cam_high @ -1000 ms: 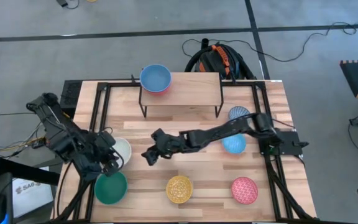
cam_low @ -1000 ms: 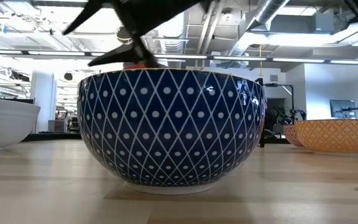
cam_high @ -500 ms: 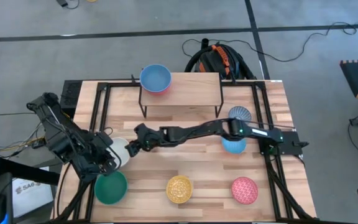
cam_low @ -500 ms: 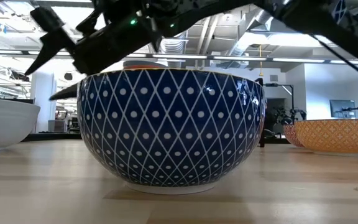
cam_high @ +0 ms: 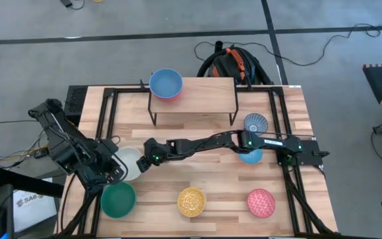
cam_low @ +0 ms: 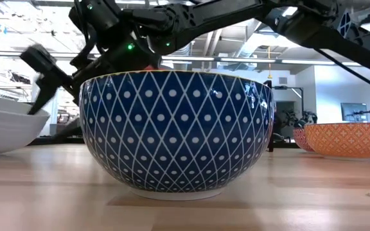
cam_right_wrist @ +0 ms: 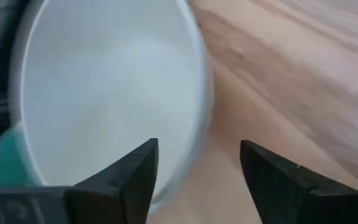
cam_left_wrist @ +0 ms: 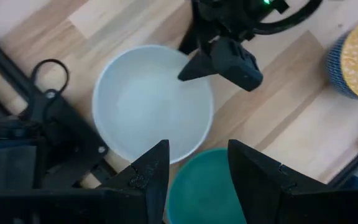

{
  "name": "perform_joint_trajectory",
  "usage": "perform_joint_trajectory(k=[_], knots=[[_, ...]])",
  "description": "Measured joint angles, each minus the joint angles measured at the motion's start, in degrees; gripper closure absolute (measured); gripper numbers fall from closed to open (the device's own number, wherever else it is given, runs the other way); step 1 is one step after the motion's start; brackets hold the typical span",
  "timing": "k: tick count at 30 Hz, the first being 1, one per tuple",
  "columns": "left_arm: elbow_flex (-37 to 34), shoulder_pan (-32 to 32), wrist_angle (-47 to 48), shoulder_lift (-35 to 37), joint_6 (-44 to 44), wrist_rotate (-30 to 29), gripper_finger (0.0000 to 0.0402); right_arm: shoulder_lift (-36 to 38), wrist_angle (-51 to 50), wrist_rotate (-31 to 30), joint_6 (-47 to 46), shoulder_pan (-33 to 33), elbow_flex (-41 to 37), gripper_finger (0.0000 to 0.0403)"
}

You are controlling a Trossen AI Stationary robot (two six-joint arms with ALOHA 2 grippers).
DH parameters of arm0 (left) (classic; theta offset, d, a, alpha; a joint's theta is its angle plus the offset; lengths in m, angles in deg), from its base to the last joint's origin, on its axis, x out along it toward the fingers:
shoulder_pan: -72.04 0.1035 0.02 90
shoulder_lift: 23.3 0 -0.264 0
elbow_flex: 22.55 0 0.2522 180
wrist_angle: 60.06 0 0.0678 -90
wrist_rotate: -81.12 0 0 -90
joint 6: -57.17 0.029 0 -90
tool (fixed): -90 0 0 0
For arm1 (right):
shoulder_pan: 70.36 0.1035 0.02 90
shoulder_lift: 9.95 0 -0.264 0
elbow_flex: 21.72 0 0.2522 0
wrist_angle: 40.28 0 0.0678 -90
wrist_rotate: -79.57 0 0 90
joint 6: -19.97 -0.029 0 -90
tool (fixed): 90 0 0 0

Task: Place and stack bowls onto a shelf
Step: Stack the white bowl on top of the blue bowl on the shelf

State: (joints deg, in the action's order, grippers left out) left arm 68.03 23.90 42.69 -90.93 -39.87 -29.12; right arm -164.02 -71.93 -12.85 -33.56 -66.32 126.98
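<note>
A slatted wooden table (cam_high: 211,182) on a grey floor fills the middle of the high view, with a coil of black cable and an orange item (cam_high: 231,63) lying behind it at upper centre. The shelf (cam_high: 194,95), a pale plank on thin black legs, stands at the table's upper middle, and a blue bowl (cam_high: 166,83) sits on its left end, with a red rim showing under it.

Left of centre lies the white bowl (cam_high: 130,162). The right gripper (cam_high: 150,159) reaches across from the right side of the frame to the white bowl's right rim, its fingers (cam_right_wrist: 120,180) spread wide with the rim between them and nothing gripped. The left gripper (cam_high: 108,172) waits at the left side, just beside the white bowl and above the teal bowl (cam_high: 118,200); its fingers (cam_left_wrist: 148,171) are apart and empty.

Along the lower edge sit the yellow patterned bowl (cam_high: 191,202) and the pink patterned bowl (cam_high: 260,203). At right of centre the light blue bowl (cam_high: 249,156) lies partly under the right arm, with the blue-and-white patterned bowl (cam_high: 256,123) just above it. In the low view the yellow patterned bowl fills the middle of the frame.
</note>
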Motion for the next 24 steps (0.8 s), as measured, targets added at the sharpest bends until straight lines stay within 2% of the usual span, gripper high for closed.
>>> perform_joint_trajectory(k=[4,13,16,24], knots=[[0.0,0.0,1.1,0.0,-0.7,-0.1,0.0256,0.0,-1.5,-0.4,1.1,-0.1,0.0,0.0206],[0.0,0.5,1.0,0.0,-1.1,-3.9,0.0256,0.2,-4.5,0.6,3.4,-0.1,0.2,0.0376],[-0.1,1.7,1.1,0.0,0.1,-6.0,0.0256,2.4,-10.0,-0.5,4.4,0.0,0.1,0.0376],[-0.1,5.6,0.5,0.0,6.5,-6.1,0.0256,10.2,-29.0,-16.1,11.5,2.5,0.0,0.0366]])
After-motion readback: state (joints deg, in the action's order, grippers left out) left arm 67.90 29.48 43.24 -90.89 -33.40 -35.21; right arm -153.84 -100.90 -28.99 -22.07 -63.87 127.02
